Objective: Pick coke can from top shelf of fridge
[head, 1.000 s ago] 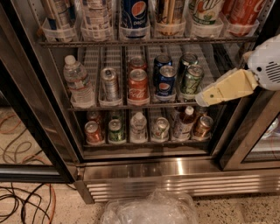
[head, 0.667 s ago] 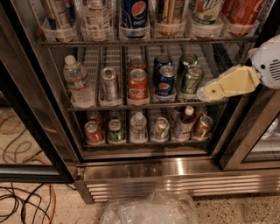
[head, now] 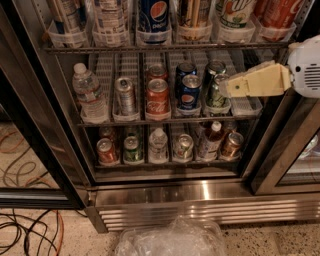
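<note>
The fridge (head: 200,192) stands open, with a louvred steel base. Its top shelf (head: 165,48) runs along the upper edge of the view and is lined with clear plastic tubs of drinks. The coke can (head: 279,11), red with white script, stands in the tub at the far right of that shelf, its top cut off by the frame. My gripper (head: 226,88), cream fingers on a white wrist, reaches in from the right. It sits one shelf lower, below and left of the coke can, in front of a green-and-white can (head: 215,95).
A Pepsi can (head: 152,15) stands mid top shelf. The middle shelf holds a water bottle (head: 90,95), another red cola can (head: 157,97) and a blue Pepsi can (head: 189,97). The door frame (head: 280,150) is at right. A plastic bag (head: 172,240) and cables (head: 25,230) lie on the floor.
My gripper has risen from the lower part of the middle shelf to its upper part, closer to the top shelf. The drinks have not moved.
</note>
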Action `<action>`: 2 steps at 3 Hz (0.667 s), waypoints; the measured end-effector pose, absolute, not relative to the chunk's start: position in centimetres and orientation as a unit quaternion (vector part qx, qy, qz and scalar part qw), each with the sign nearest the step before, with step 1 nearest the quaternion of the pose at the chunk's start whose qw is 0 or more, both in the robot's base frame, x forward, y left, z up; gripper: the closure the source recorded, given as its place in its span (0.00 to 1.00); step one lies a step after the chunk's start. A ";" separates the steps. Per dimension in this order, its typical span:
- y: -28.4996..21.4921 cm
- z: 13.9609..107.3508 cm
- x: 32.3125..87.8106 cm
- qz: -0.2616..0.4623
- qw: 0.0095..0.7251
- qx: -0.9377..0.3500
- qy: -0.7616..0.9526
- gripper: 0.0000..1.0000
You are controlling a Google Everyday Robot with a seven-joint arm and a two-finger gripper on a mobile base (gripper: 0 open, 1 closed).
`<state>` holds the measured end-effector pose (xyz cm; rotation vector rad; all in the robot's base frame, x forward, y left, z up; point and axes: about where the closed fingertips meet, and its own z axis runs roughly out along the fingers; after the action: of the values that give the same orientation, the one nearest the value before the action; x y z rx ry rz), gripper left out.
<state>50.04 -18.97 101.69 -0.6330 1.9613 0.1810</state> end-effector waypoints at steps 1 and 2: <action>-19.0 101.7 50.0 0.075 0.511 -0.263 0.815 0.00; -18.4 101.5 50.5 0.088 0.528 -0.240 0.810 0.19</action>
<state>50.51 -18.38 101.46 -0.5728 1.9350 0.2112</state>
